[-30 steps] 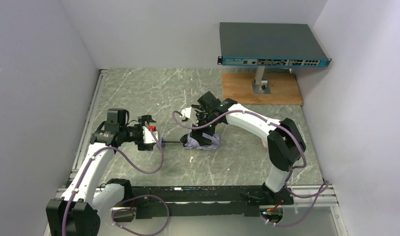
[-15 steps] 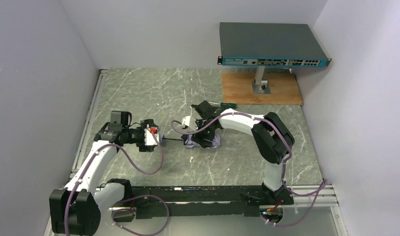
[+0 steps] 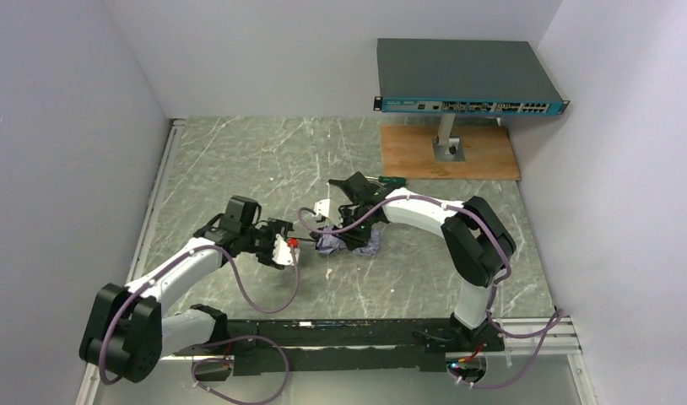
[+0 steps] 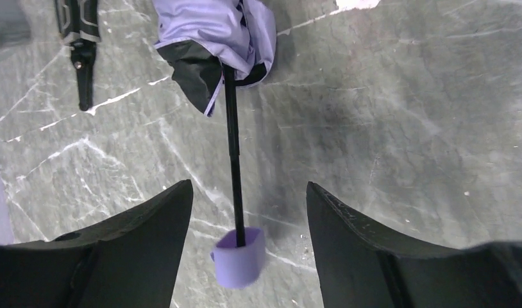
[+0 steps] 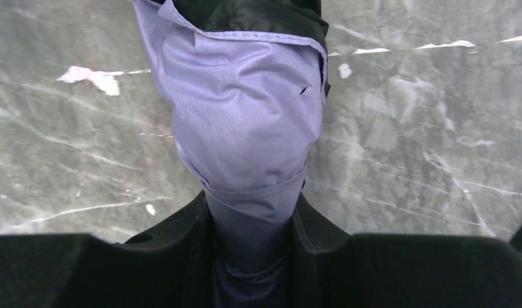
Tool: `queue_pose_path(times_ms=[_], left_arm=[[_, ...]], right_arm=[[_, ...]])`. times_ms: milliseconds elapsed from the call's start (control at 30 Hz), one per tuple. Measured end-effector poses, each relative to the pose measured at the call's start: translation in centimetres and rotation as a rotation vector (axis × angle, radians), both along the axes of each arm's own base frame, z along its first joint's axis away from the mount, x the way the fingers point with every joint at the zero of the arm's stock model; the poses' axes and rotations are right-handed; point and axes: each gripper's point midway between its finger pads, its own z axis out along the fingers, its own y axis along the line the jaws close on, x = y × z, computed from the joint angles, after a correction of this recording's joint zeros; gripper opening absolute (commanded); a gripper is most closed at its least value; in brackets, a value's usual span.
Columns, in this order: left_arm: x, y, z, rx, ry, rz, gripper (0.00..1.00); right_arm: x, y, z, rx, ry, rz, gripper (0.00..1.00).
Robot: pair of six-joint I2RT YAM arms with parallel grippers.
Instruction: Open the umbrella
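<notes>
- Near the middle of the desk (image 3: 239, 160), my left arm (image 3: 180, 267) reaches rightward, folded at the elbow. Its left pincer (image 3: 283, 248) points toward the umbrella (image 3: 350, 245).
- My right arm (image 3: 416, 207) rises from its base, folds at the elbow and reaches leftward, with the right pincer (image 3: 344, 229) down on the bundled fabric.
- From overhead, the umbrella lies folded on the desk between the two pincers, with its shaft toward the left arm.
- The left wrist view shows me what the overhead cannot. The small lilac handle (image 4: 239, 258) sits between the fingers (image 4: 157, 221) with a gap on each side, so that pincer is released, straddling it without touching.
- That same view shows the thin black shaft (image 4: 232, 141) running up into lilac fabric with black lining.
- Only the right wrist view shows the grip. The right pincer is clenched on the umbrella's end, and the canopy fabric (image 5: 245, 109) is pinched narrow between its fingers (image 5: 181, 237).
</notes>
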Motion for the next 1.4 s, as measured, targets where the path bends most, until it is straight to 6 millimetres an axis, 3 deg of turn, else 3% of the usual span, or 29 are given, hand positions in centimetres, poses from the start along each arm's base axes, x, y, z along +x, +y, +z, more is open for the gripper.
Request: queue_pose_path(times_ms=[267, 467, 633, 733, 867, 1100, 1233, 1400], left_arm=[[2.1, -0.3, -2.6, 0.121, -0.039, 0.038, 0.54], [2.9, 0.7, -3.9, 0.185, -0.131, 0.069, 0.47], [4.0, 1.1, -3.9, 0.218, -0.180, 0.100, 0.29], [4.4, 1.5, -4.1, 0.233, -0.187, 0.122, 0.26], [5.7, 4.8, -4.3, 0.271, -0.191, 0.205, 0.26], [6.8, 16.2, -5.5, 0.378, -0.169, 0.415, 0.25], [7.0, 17.6, -5.6, 0.343, -0.167, 0.387, 0.23], [7.2, 17.9, -5.7, 0.324, -0.182, 0.336, 0.18]], right_arm=[[-2.9, -0.1, 1.1, 0.019, 0.158, 0.034, 0.00], [-2.7, -0.5, 2.7, 0.054, 0.251, 0.018, 0.00], [-2.8, -0.8, 2.7, 0.052, 0.312, 0.014, 0.00], [-2.5, -1.1, 2.6, 0.048, 0.310, 0.015, 0.00], [-2.2, -3.0, 1.8, 0.032, 0.316, 0.010, 0.00], [-3.6, -8.8, 0.2, 0.002, 0.338, 0.004, 0.00], [-3.5, -9.0, 0.7, 0.033, 0.284, 0.034, 0.00], [-3.2, -8.9, 0.8, 0.042, 0.260, 0.050, 0.00]])
